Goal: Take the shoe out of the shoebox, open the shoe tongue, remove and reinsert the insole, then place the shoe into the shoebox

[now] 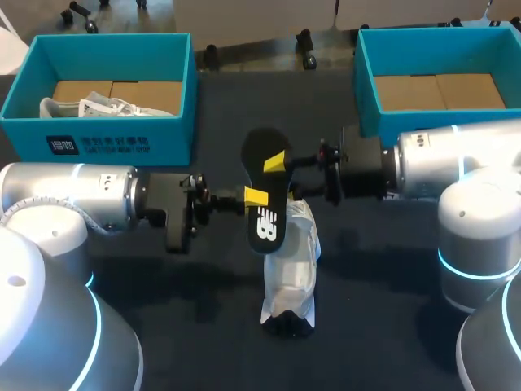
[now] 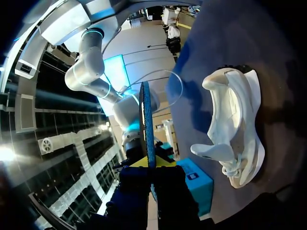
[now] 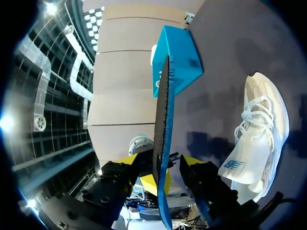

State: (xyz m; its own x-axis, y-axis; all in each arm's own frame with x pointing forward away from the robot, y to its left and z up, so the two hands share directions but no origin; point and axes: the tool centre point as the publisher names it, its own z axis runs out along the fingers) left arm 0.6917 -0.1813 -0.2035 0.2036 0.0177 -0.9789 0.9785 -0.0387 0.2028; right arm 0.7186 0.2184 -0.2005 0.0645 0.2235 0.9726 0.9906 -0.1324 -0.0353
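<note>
The left gripper [image 1: 256,197] is clamped narrow on the black insole [image 1: 264,224], gripping it at its left edge about halfway along. In the left wrist view the insole [image 2: 147,124] stands edge-on, running straight out from between the closed fingers.

The right gripper [image 1: 275,161] reaches in from the right at the insole's far half. In the right wrist view its fingers [image 3: 192,162] stand apart on either side of the edge-on insole, with a gap showing on one side, so it is not clamped.

The insole is held above the table [image 1: 163,309], its near end bearing a white logo. Under it and a little to the right, a white shoe [image 1: 295,261] lies on the table, one end pointing near. In the right wrist view, laces and a blue logo show on the shoe [image 3: 261,129].

At far left stands a teal shoebox [image 1: 106,134], open, with a dark label and white print on its near wall, too small to make out. A second white shoe [image 1: 98,106] lies inside it. At far right is another open teal box [image 1: 368,90] with a brown cardboard floor.
</note>
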